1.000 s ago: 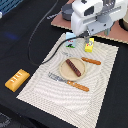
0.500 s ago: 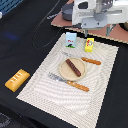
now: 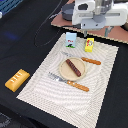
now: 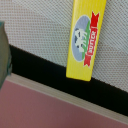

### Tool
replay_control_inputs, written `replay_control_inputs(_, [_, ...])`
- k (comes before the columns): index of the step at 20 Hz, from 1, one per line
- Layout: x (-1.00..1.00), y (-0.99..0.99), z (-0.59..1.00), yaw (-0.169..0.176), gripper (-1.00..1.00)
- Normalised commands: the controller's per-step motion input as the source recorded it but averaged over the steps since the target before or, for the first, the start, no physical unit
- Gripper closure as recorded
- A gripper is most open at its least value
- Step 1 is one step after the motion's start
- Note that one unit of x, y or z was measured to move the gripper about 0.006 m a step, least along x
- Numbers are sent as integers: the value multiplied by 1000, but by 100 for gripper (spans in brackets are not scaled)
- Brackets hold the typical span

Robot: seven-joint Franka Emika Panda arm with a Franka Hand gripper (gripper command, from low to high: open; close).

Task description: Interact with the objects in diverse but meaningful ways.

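Observation:
A brown sausage (image 3: 73,67) lies on a tan plate (image 3: 63,71) in the middle of the striped placemat (image 3: 45,95). At the mat's far edge stand a light blue carton (image 3: 70,39) and a bright yellow box (image 3: 89,44), a little apart. The wrist view looks down on the yellow box (image 4: 87,37) with its cow label, and the edge of a gripper finger shows beside it. An orange-yellow ridged block (image 3: 17,79) lies on the black table at the exterior view's left. My gripper (image 3: 105,30) hangs above and behind the yellow box. Its fingers do not show clearly.
An orange-handled fork (image 3: 70,82) lies in front of the plate and an orange-handled knife (image 3: 91,61) behind it. A reddish board (image 3: 67,16) sits at the back under the arm. A dark cable (image 3: 42,35) loops over the black table.
The arm has lifted up and back from just over the yellow box. The box and the carton stay standing on the mat.

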Motion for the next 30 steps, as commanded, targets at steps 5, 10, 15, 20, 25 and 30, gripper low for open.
replay_control_inputs(5, [52, 128, -228, 0, -100])
replay_control_inputs(10, [37, 194, -248, 0, -100])
replay_control_inputs(15, [60, 218, -263, 0, -100])
replay_control_inputs(20, [27, 194, -308, 0, -100])
replay_control_inputs(25, [55, 187, -289, 0, -100])
replay_control_inputs(30, [52, 162, -281, 0, 100])
